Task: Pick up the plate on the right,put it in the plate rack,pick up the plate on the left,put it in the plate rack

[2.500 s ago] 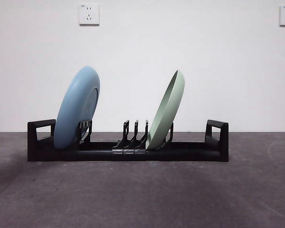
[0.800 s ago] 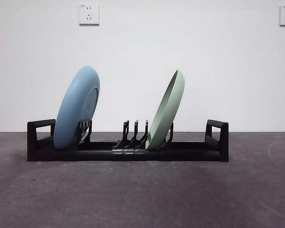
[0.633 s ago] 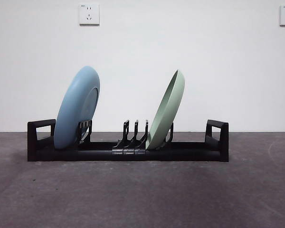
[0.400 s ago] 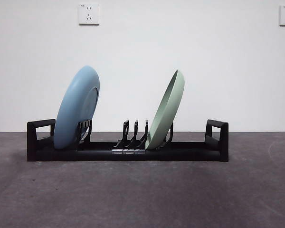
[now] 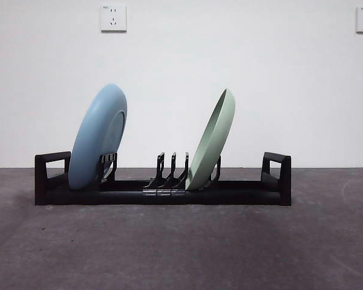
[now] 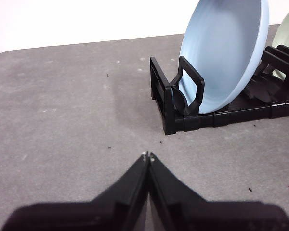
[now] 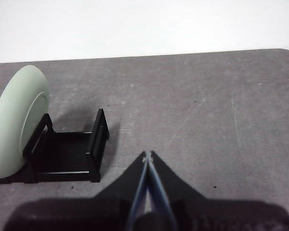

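Centre frame, front view: plate rack (image 5: 163,194) holds blue plate (image 5: 98,138) at left end, green plate (image 5: 212,140) mid-right, both tilted in prongs. Plates look rigid, slick, chippable; grip by rim. Left gripper (image 6: 148,156) & right gripper (image 7: 147,154) pinched closed, empty, parked off rack ends.

Right gripper (image 7: 148,154) jaws pressed together, empty, over grey table (image 7: 207,106). Green plate (image 7: 17,120) stands tilted in plate rack (image 7: 67,154), well apart from the gripper.

Low level front camera, two raised wrist cameras (shared plate rack (image 5: 163,192)).
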You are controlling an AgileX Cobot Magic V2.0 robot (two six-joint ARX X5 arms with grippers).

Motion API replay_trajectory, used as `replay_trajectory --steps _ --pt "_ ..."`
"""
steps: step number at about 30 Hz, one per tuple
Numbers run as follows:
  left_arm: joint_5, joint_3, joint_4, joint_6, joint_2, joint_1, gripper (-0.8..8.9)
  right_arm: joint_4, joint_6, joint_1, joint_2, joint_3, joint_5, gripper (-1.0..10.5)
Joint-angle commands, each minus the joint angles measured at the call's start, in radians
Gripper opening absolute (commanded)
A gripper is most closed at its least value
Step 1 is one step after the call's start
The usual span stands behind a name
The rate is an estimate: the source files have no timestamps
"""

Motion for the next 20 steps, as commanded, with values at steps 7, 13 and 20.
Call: replay_trajectory --steps 7,13,20 --pt "-0.001 -0.016 0.006 0.008 -0.003 0.003 -0.03 0.005 0.009 0.002 -0.001 -0.008 0.003 0.1" --pt "-0.001 -0.016 0.005 0.008 -0.003 0.003 -0.03 0.005 -0.002 0.002 -0.001 -0.008 0.004 0.1" --pt "-0.001 -0.016 0.005 0.008 -0.003 0.003 -0.03 0.001 -0.061 -0.001 -0.050 -0.012 0.002 0.1"
